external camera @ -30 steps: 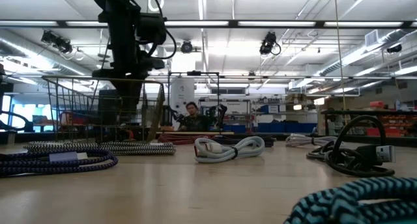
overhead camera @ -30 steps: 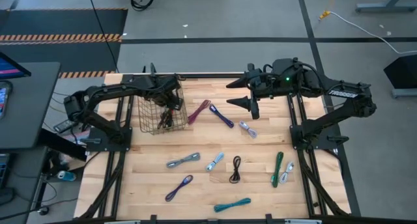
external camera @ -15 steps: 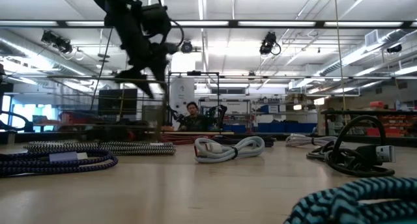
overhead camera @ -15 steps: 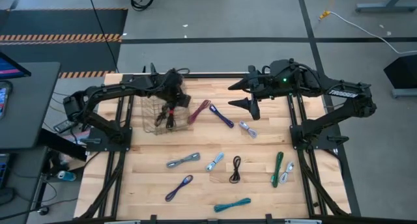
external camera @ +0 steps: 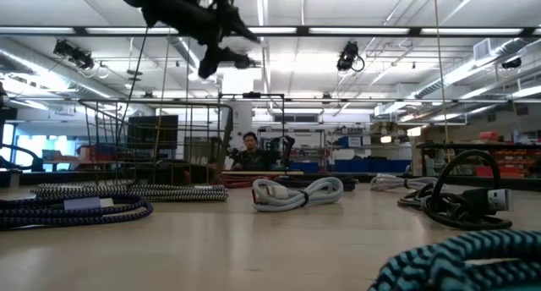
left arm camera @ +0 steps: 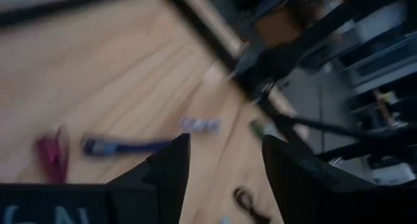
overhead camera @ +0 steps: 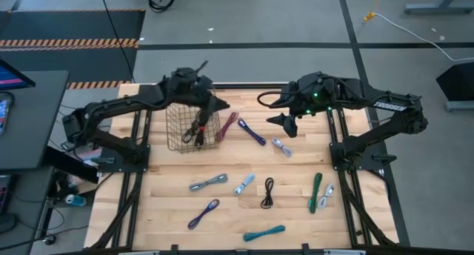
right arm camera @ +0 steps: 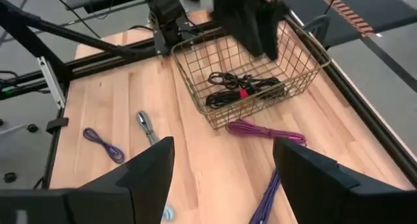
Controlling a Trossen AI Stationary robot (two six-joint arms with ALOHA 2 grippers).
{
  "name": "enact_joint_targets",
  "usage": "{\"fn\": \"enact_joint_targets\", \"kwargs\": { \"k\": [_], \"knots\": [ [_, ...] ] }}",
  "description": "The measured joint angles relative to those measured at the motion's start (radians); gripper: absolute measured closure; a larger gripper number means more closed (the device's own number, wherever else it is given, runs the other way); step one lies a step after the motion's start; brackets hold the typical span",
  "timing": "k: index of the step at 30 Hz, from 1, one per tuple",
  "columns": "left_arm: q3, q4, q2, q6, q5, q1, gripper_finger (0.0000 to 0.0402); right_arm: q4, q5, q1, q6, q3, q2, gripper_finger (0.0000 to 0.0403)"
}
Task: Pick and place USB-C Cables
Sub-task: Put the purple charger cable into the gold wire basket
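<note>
- The left gripper (overhead camera: 216,105) is up in the air over the wire basket (overhead camera: 175,129), by the far edge of the table (overhead camera: 170,210). Its two fingers are spread apart and hold nothing.
- The right gripper (overhead camera: 285,123) hangs over the far middle of the table. Its fingers are wide apart too, and nothing is in them.
- The wire basket sits near the far left corner of the table. A black cable (overhead camera: 196,131) with a bit of red lies inside it.
- A maroon cable (overhead camera: 226,127) lies on the wood just beside the basket.
- A purple cable (overhead camera: 252,132) lies next to the maroon one, toward the middle.
- A small silver cable (overhead camera: 281,147) lies near the right gripper, a little closer to the front.
- In the middle of the table lie a grey cable (overhead camera: 207,183), a pale blue cable (overhead camera: 244,184) and a coiled black cable (overhead camera: 268,192), side by side and apart.
- A green cable (overhead camera: 315,191) and a small white cable (overhead camera: 328,193) lie close together near the right edge.
- Another purple cable (overhead camera: 203,213) and a teal cable (overhead camera: 264,232) lie near the front edge.
- Far behind the table, a person (external camera: 248,144) is in the room.
</note>
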Motion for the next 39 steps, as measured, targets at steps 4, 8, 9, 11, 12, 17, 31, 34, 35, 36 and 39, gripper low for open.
{"fn": "enact_joint_targets", "kwargs": {
  "k": [4,8,9,11,12,17,31,34,35,36,39],
  "knots": [
    [0.000,0.094,-0.069,0.008,0.001,-0.013,0.0206,-0.046,0.004,0.000,0.025,0.000,0.000,0.0139],
    [0.001,0.210,-0.152,0.050,0.002,-0.038,0.0207,-0.137,0.044,0.000,0.071,-0.001,0.002,0.0140],
    [0.001,0.238,-0.173,0.059,0.002,-0.043,0.0207,-0.149,0.047,0.000,0.080,-0.005,0.004,0.0140],
    [0.002,0.282,-0.207,0.077,0.002,-0.057,0.0207,-0.164,0.046,0.000,0.087,-0.022,0.007,0.0140],
    [0.002,0.283,-0.224,0.085,0.002,-0.063,0.0207,-0.163,0.042,0.000,0.087,-0.033,0.009,0.0140],
    [0.002,0.284,-0.254,0.081,0.001,-0.092,0.0207,-0.123,0.034,0.000,0.078,-0.089,0.034,0.0140],
    [0.002,0.368,-0.251,0.034,0.001,-0.151,0.0207,-0.293,-0.035,0.003,0.238,-0.282,0.183,0.0140],
    [0.002,0.373,-0.251,0.036,0.000,-0.153,0.0207,-0.288,-0.042,0.004,0.268,-0.349,0.208,0.0139],
    [0.002,0.373,-0.251,0.036,0.000,-0.153,0.0207,-0.284,-0.042,0.004,0.275,-0.369,0.216,0.0139],
    [0.002,0.373,-0.251,0.036,0.001,-0.153,0.0207,-0.275,-0.042,0.004,0.280,-0.389,0.223,0.0138],
    [0.002,0.373,-0.251,0.036,0.024,-0.152,0.0207,-0.214,-0.037,0.004,0.285,-0.437,0.244,0.0138]
  ]
}}
